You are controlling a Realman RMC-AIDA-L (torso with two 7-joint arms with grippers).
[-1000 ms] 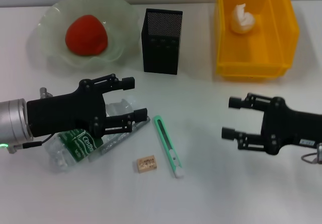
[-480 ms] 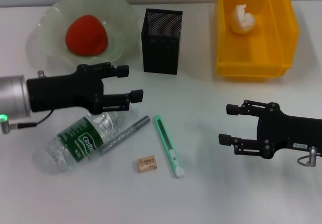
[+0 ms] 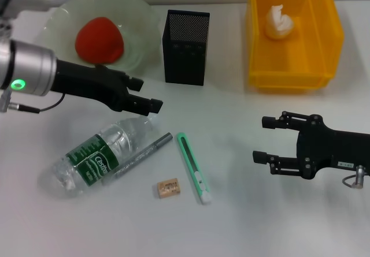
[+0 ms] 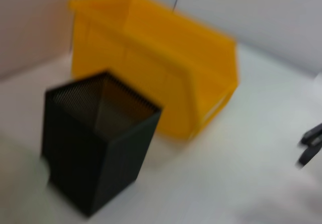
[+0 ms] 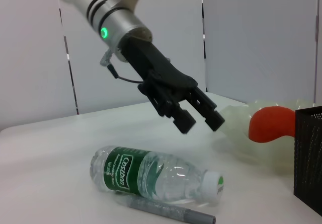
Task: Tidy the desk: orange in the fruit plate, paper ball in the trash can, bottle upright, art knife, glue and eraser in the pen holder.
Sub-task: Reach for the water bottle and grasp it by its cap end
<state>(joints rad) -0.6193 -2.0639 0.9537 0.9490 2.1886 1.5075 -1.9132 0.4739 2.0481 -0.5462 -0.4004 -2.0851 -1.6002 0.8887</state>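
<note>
The clear bottle [image 3: 95, 159] with a green label lies on its side at the front left; it also shows in the right wrist view [image 5: 151, 176]. A grey glue stick [image 3: 144, 153] lies against it, with a green art knife [image 3: 192, 167] and a tan eraser [image 3: 168, 187] beside them. The orange [image 3: 99, 39] sits in the glass plate [image 3: 139, 14]. The paper ball [image 3: 278, 21] lies in the yellow bin [image 3: 292, 75]. The black mesh pen holder [image 3: 185, 46] stands at the back middle. My left gripper [image 3: 147, 93] is open and empty above the bottle's cap end. My right gripper [image 3: 263, 139] is open and empty at the right.
The left wrist view shows the pen holder [image 4: 95, 143] in front of the yellow bin [image 4: 161, 83]. The right wrist view shows the left gripper [image 5: 201, 123] hovering over the bottle, with the orange [image 5: 269, 123] and the pen holder [image 5: 309, 158] behind.
My left gripper has come down a little and moved toward the back, empty; the bottle still lies on its side. My right gripper has barely shifted.
</note>
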